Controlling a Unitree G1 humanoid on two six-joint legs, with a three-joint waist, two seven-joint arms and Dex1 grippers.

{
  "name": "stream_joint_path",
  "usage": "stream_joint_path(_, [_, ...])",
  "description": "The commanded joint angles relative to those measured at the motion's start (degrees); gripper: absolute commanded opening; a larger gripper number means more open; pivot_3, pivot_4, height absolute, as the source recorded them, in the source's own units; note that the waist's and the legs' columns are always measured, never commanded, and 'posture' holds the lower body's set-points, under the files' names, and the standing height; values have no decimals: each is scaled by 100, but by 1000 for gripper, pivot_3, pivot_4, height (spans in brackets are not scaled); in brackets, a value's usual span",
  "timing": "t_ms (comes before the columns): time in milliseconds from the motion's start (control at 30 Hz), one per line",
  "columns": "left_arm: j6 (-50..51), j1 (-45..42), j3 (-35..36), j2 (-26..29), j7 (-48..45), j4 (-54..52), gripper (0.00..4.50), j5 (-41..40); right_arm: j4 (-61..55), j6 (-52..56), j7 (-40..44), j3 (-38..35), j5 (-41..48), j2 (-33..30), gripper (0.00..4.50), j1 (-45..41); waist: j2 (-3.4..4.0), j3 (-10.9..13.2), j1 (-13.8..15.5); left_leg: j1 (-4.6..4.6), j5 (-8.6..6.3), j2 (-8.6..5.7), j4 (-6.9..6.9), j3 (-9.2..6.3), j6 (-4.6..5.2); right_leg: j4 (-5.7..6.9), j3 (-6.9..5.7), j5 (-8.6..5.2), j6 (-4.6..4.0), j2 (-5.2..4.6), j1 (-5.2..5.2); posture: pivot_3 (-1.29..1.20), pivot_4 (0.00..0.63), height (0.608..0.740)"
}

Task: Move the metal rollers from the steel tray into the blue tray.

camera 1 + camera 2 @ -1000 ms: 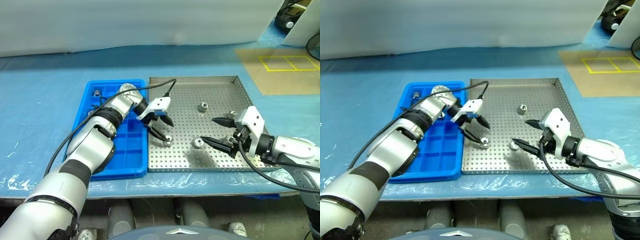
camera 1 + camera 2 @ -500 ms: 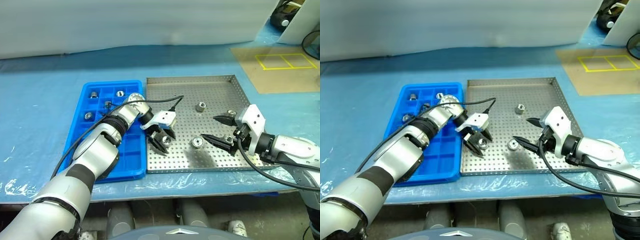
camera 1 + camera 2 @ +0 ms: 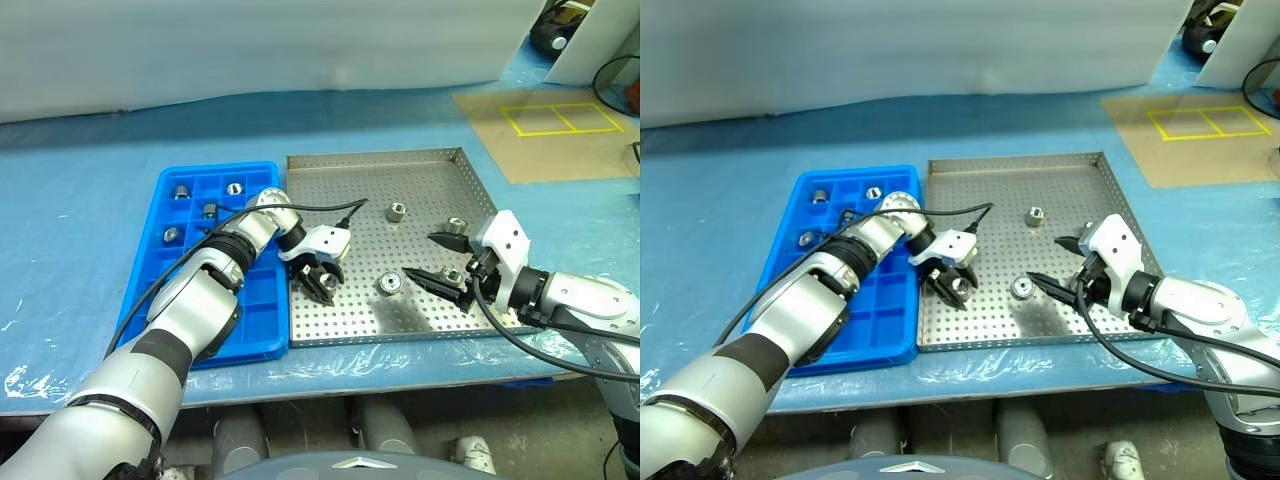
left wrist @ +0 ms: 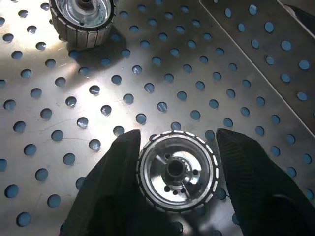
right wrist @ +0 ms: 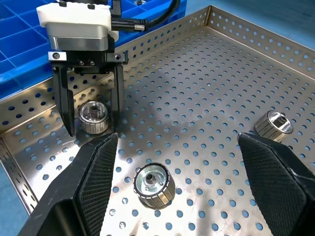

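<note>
Steel tray point(image 3: 420, 170) rim beside roller point(image 4: 177, 172)

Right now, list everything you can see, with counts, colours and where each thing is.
steel tray: one, silver, perforated, centre of the table
blue tray: one, blue, compartments, against the steel tray's left side
rollers in steel tray: at least four, silver, scattered; a fifth may sit between the right gripper's fingers
rollers in blue tray: four, silver, far compartments
table cover: one, blue, under both trays
board: one, brown with yellow rectangles, far right
backdrop: one, white, behind the table
left gripper: black fingers closing on a roller near the steel tray's left edge
right gripper: black fingers open, over the steel tray's right side
</note>
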Motion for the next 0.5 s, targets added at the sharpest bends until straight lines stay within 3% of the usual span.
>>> stream_joint_path(33, [72, 5, 116, 64, -119, 52, 1762, -9, -77, -122, -22, -13, 8, -45, 4055, -111, 0, 0, 0, 1, 0, 0, -1, 1, 0, 0, 0, 0, 0, 0, 0, -530, 150, 740])
stream_joint_path(167, [72, -42, 422, 6, -98, -21, 1712, -63, -18, -146, -5, 39, -5, -37, 4055, -173, 0, 0, 8, 0, 0, 0, -3, 2, 1, -2, 0, 0, 0, 0, 0, -520, 150, 740])
stream_joint_path(500, [1725, -861, 1976, 190, -72, -601, 1712, -1267, 437, -393, 218, 593, -97, 6, 4055, -722, -1, 2, 55, -13, -6, -4, -1, 2, 10, -8, -2, 0, -1, -9, -4, -426, 150, 740])
